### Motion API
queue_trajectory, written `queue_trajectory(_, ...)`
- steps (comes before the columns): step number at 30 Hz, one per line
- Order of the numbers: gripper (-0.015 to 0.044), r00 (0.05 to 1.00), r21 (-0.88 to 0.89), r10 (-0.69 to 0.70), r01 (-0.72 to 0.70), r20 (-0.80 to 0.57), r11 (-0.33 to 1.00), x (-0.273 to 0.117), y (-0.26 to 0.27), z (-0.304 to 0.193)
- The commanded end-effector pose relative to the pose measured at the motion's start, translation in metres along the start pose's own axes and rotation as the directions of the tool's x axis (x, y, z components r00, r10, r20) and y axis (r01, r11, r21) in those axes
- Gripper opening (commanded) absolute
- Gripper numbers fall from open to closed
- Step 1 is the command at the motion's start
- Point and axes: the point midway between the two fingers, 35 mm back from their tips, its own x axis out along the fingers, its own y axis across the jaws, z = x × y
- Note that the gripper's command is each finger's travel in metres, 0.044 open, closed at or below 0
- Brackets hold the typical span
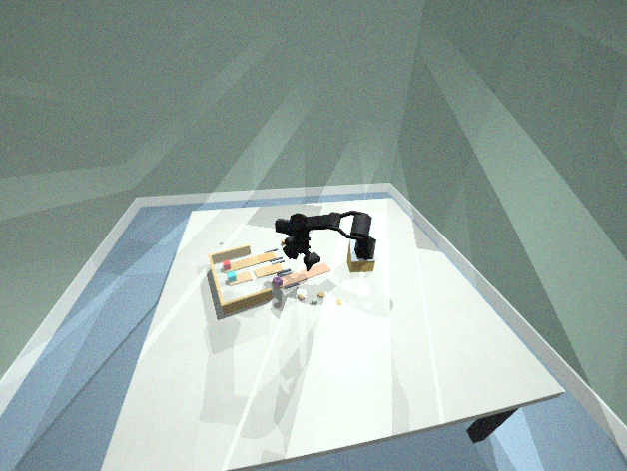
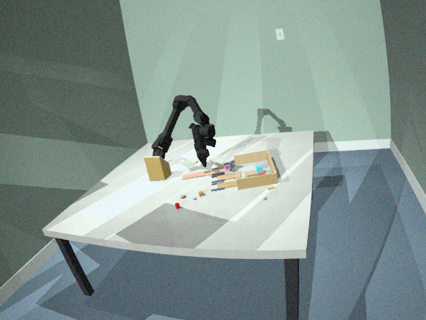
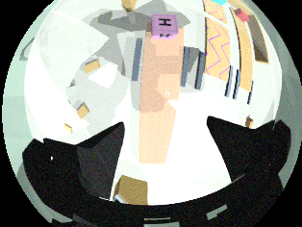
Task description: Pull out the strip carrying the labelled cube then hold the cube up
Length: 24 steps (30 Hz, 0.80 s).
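Observation:
The purple cube (image 1: 277,282) (image 2: 226,167) (image 3: 164,24) shows a black H on top. It sits at the far end of the pink-orange strip (image 1: 317,271) (image 2: 192,175) (image 3: 156,139), at the open side of the walled frame. My gripper (image 1: 310,267) (image 2: 205,166) (image 3: 167,122) is open and empty above that strip, on the arm-base side of the cube. The cyan cube (image 1: 232,276) (image 2: 259,169) is on a zigzag-marked strip (image 1: 269,270) (image 3: 217,53) lying in two parts with a gap. The red cube (image 1: 226,264) (image 3: 241,15) is on another tan strip (image 1: 253,261) (image 3: 244,53).
A wooden frame (image 1: 247,299) (image 2: 256,181) walls three sides around the cyan and red cubes. Dark guide rails (image 3: 185,67) flank the strips. A tan box (image 1: 360,265) (image 2: 157,168) stands by the arm base. Small blocks and a red cylinder (image 2: 177,205) lie around.

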Motion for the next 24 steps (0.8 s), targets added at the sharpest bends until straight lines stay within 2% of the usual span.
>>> queue_trajectory(1, 0.044, 1.0, 0.008, 0.009, -0.009, -0.001, 1.0, 0.0, 0.0, 0.015)
queue_trajectory(24, 0.044, 1.0, 0.004, 0.009, -0.009, 0.004, 1.0, -0.008, -0.005, 0.113)
